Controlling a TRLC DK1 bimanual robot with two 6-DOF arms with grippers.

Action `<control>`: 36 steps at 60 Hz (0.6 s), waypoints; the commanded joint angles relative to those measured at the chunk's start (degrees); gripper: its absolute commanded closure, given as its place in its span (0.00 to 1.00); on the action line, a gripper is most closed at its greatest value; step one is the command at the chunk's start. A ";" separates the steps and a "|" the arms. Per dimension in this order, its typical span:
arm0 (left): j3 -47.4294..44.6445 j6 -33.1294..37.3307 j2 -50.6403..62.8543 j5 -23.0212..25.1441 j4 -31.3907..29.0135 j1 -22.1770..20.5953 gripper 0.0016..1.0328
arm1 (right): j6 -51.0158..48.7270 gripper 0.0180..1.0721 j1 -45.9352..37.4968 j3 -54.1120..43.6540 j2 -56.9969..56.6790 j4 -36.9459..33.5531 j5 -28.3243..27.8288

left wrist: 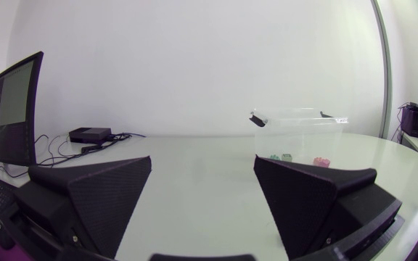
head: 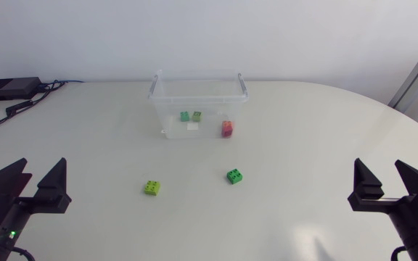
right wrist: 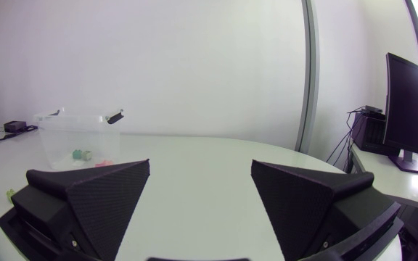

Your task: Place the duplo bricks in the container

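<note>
lime brick [head: 152, 188] and green brick [head: 234, 176] sit loose near the clear box [head: 194, 99]. left gripper [head: 42, 170] and right gripper [head: 378, 170] both gape wide, empty. bricks look light, hard, slick (studs up), so i'd pinch the flat sides.

Clear container [head: 155, 93], lime brick [head: 152, 188], green brick [head: 235, 176].

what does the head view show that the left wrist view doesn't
Only the head view: two loose bricks on the table, a yellow-green brick and a green brick, plus the right gripper, open and empty. Only the left wrist view: a monitor, a keyboard and a mouse at the left, and the container seen side-on, ahead of its fingers. Both: the container, the small bricks inside it, among them a pinkish-red brick, and the left gripper, open and empty.
</note>
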 commanded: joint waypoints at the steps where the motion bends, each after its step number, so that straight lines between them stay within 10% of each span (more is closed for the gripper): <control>1: -1.21 -0.68 -0.60 0.20 0.32 0.30 0.04 | 0.77 0.04 -0.24 -1.15 -0.30 0.58 -0.30; 36: 6.08 -1.91 0.19 -0.24 -3.11 -0.58 0.04 | -2.13 0.04 3.45 2.46 -0.12 -1.62 -0.82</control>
